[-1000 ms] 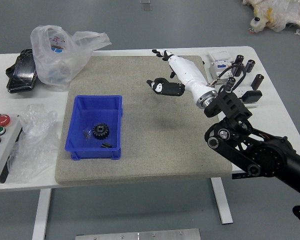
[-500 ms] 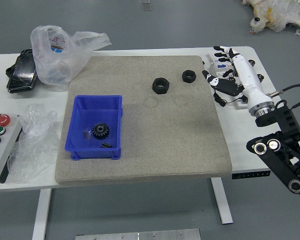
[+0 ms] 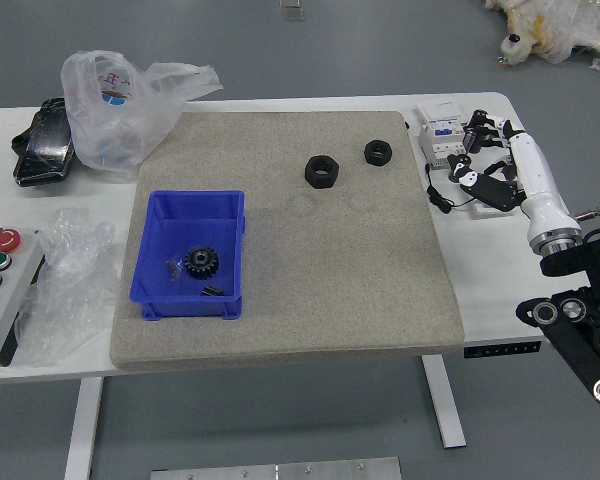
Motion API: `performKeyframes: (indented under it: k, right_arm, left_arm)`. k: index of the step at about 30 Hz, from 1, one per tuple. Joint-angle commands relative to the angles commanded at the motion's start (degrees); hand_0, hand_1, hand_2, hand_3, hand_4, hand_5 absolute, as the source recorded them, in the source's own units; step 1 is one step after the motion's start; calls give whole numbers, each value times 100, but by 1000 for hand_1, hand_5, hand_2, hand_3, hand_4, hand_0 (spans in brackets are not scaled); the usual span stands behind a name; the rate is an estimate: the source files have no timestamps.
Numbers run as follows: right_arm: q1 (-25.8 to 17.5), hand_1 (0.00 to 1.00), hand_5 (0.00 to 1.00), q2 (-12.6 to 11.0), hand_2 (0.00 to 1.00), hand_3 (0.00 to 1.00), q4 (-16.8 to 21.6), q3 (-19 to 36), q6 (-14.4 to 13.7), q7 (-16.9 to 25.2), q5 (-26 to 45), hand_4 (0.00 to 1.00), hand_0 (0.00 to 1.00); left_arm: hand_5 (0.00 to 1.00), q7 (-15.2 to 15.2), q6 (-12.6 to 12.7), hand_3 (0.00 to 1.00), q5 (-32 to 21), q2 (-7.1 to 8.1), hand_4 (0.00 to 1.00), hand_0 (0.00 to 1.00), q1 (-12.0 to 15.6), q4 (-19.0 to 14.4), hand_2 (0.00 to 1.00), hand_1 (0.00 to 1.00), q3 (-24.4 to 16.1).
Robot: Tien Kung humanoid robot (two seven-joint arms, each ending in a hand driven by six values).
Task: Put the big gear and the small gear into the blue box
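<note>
While both black nuts (image 3: 321, 161) stay put, the right hand (image 3: 525, 165), spread and empty, has moved farther from the mat (image 3: 340, 280).

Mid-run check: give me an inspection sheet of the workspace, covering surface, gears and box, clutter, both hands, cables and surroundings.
Surface: beige mat on white table.
Job's things: blue box holds a toothed gear and a small black piece; whether that piece is the other gear, cannot tell.
Clutter: two black rings on the mat; plastic bag, black case, clear wrap and button panel at left; white device at right.
Left hand: nothing seen.
Right hand: at the table's right side, fingers spread, holding nothing visible.
Cables: thin black cable right of the mat.
Surroundings: plastic-wrapped object on the floor beyond; person: nothing seen.
</note>
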Motion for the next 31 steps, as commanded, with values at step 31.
performKeyframes:
  k: [31]
  right_arm:
    - [101, 717, 314, 162, 747, 715, -307, -264, 115, 4, 175, 698, 689]
  left_arm:
    - [309, -339, 137, 681, -1111, 136, 645, 639, 221, 18, 622, 645, 554]
